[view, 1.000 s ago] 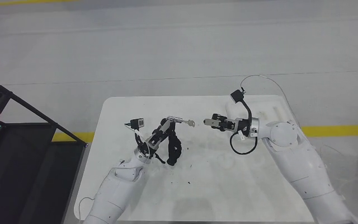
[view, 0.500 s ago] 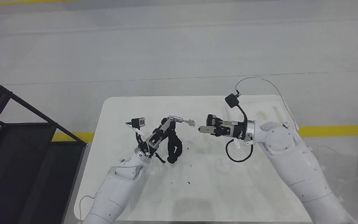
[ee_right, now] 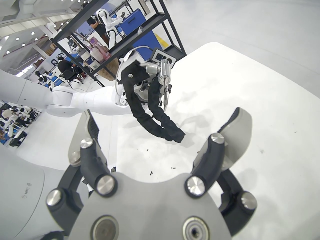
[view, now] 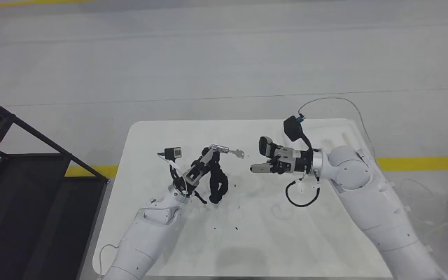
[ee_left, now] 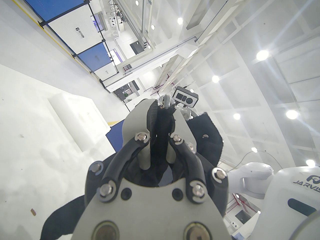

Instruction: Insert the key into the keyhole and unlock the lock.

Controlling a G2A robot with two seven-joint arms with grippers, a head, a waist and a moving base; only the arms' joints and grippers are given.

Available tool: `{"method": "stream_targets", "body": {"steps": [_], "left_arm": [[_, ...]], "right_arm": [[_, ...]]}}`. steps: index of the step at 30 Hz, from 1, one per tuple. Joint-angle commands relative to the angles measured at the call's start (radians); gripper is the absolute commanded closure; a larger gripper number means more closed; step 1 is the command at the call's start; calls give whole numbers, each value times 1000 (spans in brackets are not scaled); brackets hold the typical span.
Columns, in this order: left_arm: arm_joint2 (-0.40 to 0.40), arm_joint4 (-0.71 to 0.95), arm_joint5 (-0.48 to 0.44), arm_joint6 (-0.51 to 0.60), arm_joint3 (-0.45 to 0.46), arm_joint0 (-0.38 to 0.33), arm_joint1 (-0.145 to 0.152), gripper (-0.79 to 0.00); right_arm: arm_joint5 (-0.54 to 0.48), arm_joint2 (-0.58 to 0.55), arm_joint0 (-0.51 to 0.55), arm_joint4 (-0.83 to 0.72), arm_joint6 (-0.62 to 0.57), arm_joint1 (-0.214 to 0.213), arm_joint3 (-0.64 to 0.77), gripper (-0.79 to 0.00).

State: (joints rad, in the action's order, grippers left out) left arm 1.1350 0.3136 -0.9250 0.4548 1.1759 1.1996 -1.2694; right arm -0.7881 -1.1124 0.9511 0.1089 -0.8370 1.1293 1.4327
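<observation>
Item count: counter and tooling

Counter [view: 294,238]: one. Pincers: two, namely one left pincer [view: 203,166] and one right pincer [view: 260,156], each with two fingers [ee_right: 238,126]. Lock [ee_right: 165,72]: one, with one chrome cylinder and one black sleeved cable loop [ee_right: 160,126]. Key [ee_right: 168,88]: one. Black shelf rack [view: 28,175]: one, beside the counter. Dark specks [ee_right: 173,168] on the counter surface: several, of which four can be counted in the right wrist view; the remainder are too small for an exact count.
</observation>
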Motion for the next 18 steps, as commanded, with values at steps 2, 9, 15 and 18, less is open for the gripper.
{"method": "stream_targets", "body": {"steps": [2,9,15,18], "left_arm": [[0,0,0,0,0,0,0,0],[0,0,0,0,0,0,0,0],[0,0,0,0,0,0,0,0],[0,0,0,0,0,0,0,0]], "right_arm": [[-2,0,-1,25,1,-1,7,-785],[-81,57,-64,-48,-73,4,-37,-785],[-113,127,-133,-68,-82,14,-98,-785],[-127,168,-174,-57,-67,20,-137,-785]]}}
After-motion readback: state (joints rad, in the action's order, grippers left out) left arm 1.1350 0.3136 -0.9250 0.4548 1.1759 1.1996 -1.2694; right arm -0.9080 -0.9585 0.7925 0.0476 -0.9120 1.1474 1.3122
